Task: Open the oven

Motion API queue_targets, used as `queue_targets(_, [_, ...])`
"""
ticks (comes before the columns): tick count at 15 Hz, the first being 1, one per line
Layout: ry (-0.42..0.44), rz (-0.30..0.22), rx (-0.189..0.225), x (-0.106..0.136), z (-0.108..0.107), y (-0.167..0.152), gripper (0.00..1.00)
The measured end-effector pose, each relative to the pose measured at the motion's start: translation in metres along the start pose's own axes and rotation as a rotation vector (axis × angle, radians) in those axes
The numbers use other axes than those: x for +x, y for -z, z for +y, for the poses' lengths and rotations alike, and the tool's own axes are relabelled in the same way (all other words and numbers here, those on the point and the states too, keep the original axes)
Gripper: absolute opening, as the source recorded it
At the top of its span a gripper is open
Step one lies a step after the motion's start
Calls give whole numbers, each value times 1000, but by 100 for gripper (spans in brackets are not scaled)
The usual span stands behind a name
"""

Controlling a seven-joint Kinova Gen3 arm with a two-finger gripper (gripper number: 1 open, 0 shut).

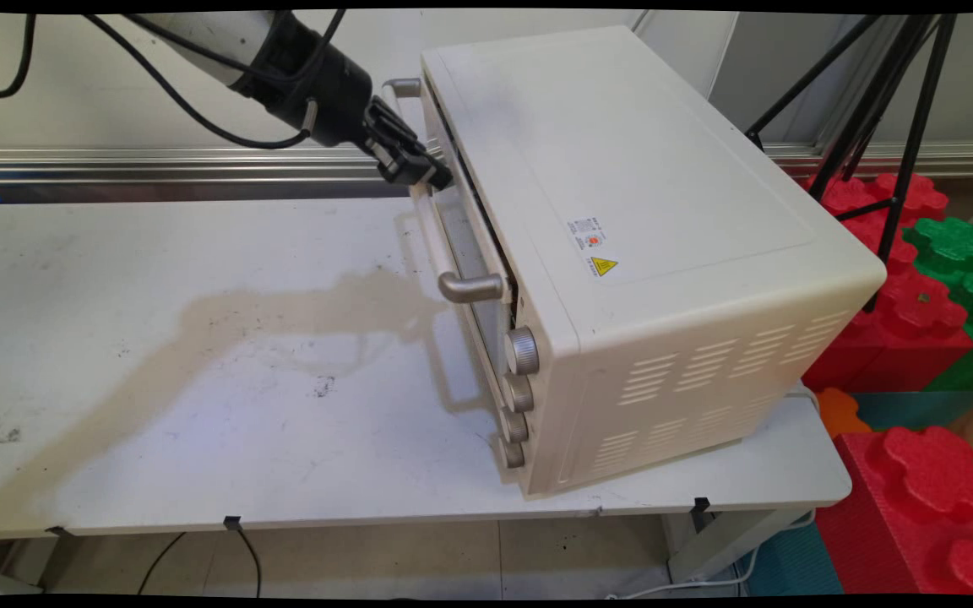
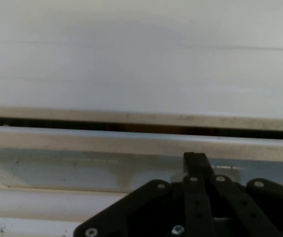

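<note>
Fixed overhead view across table [image 1: 199, 355]; hand view close against oven door [image 2: 131, 143], shared by both.

Yellow warning triangle sticker [image 1: 604, 266] on the oven [image 1: 622, 169] top (label print unreadable)

Pincer [image 1: 434, 175] at upper edge of oven door [image 1: 468, 253], above the door handle [image 1: 453, 245]. Oven [image 1: 622, 253] stands on worktop [image 1: 157, 355], to the pincer's right in the main view; four knobs [image 1: 516, 397] below and nearer the camera. Foam blocks [image 1: 917, 321] beyond oven, off worktop.
</note>
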Motion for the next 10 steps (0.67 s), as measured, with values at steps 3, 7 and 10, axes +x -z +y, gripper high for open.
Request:
queue_targets(3, [1, -22, 4, -8, 1, 1, 0])
queue_targets(7, [1, -65, 7, -28, 1, 8, 0])
queue_targets(10, [5, -100, 11, -47, 0, 14, 0])
